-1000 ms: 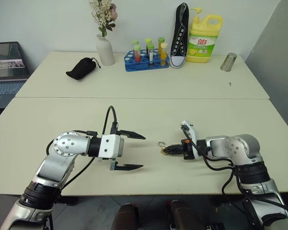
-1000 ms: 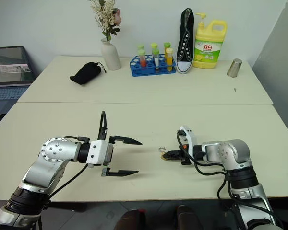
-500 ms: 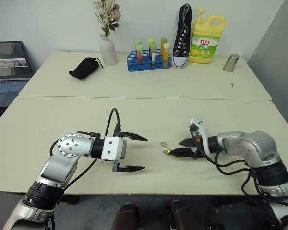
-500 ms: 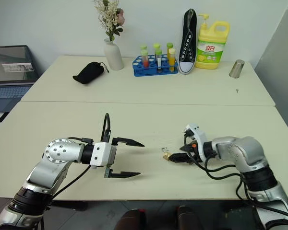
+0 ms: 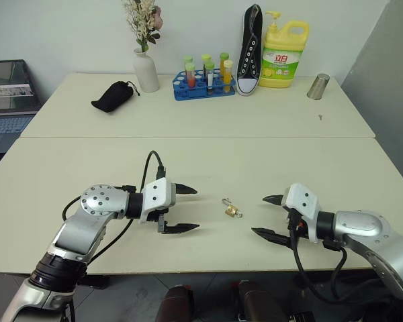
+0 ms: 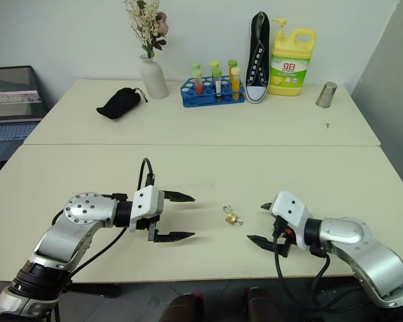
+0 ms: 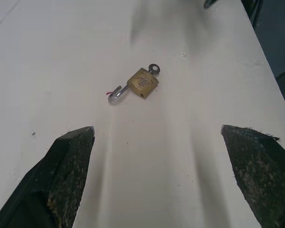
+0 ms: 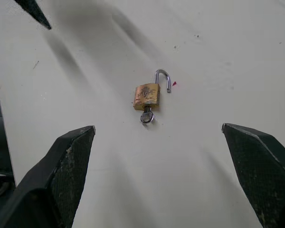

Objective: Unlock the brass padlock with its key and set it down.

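The brass padlock [image 5: 232, 210] lies flat on the near table, between my two grippers and touched by neither. Its silvery shackle [image 8: 163, 77] is swung open. The key [image 8: 147, 116] sticks out of the padlock's body. My left gripper [image 5: 187, 209] hovers to the left of the padlock [image 7: 143, 83], open and empty, pointing at it. On the other side my right gripper [image 5: 269, 216] is open and empty too, a short way back from the lock.
On the far table stand a white vase with flowers [image 5: 146, 70], a black pouch [image 5: 112, 96], a blue rack of tubes [image 5: 203, 82], a black shoe [image 5: 251, 49], a yellow bottle [image 5: 283, 51] and a metal cup [image 5: 316, 86]. A laptop [image 5: 10, 94] sits at far left.
My right gripper opened, let go of the padlock and drew back to the right. The padlock now lies free on the table. My left gripper's wrist rolled slightly in place.
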Robot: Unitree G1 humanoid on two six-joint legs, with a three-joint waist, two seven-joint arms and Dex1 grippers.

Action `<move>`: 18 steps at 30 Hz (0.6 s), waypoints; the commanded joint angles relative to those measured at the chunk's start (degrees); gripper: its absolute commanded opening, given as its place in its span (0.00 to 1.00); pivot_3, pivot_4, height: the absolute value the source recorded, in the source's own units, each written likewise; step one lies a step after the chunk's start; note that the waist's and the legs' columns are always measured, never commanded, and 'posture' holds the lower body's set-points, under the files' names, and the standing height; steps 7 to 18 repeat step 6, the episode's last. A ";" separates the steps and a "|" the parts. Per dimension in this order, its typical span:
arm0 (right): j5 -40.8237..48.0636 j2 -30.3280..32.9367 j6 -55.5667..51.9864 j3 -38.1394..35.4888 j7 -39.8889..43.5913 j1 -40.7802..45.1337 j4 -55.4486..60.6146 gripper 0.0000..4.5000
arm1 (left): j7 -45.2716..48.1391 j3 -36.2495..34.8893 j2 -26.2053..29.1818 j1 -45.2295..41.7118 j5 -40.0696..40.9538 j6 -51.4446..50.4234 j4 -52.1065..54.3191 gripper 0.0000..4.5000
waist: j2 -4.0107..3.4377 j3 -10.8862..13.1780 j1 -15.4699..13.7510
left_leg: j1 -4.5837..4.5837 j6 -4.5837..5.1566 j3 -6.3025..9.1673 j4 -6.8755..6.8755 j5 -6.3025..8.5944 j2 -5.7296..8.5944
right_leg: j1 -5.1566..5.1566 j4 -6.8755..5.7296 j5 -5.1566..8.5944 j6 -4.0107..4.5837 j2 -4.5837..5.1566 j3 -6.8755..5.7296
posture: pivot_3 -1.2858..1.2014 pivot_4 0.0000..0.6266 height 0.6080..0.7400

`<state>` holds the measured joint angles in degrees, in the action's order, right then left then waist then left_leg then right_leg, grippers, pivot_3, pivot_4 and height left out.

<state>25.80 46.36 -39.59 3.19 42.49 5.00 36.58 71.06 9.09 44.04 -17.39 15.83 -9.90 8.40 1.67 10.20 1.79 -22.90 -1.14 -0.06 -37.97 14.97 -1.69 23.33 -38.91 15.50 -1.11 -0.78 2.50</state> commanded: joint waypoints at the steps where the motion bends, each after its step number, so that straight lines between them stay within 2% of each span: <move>1: 1.55 1.97 1.56 -3.80 2.65 0.19 2.26 1.00 | 1.96 -1.20 0.50 -2.45 2.54 -1.12 0.80 1.00 | 0.00 0.00 -0.09 | -0.01 0.00 0.01 0.00 0.00 0.00 | 0.00 0.00 0.00 0.00 -0.01 0.00 | 0.52 0.24 1.00; 6: 1.52 3.75 2.32 -3.87 5.20 0.12 1.57 1.00 | 2.54 -1.07 0.11 -3.03 2.89 -0.98 0.46 1.00 | 0.00 0.00 -0.11 | -0.02 0.00 -0.01 0.01 0.00 0.00 | 0.00 0.03 0.00 0.01 -0.01 0.01 | 0.52 0.24 1.00; 18: 1.52 3.75 2.32 -3.87 5.20 0.12 1.57 1.00 | 2.54 -1.07 0.11 -3.03 2.89 -0.98 0.46 1.00 | 0.00 0.00 -0.11 | -0.02 0.00 -0.01 0.01 0.00 0.00 | 0.00 0.03 0.00 0.01 -0.01 0.01 | 0.52 0.24 1.00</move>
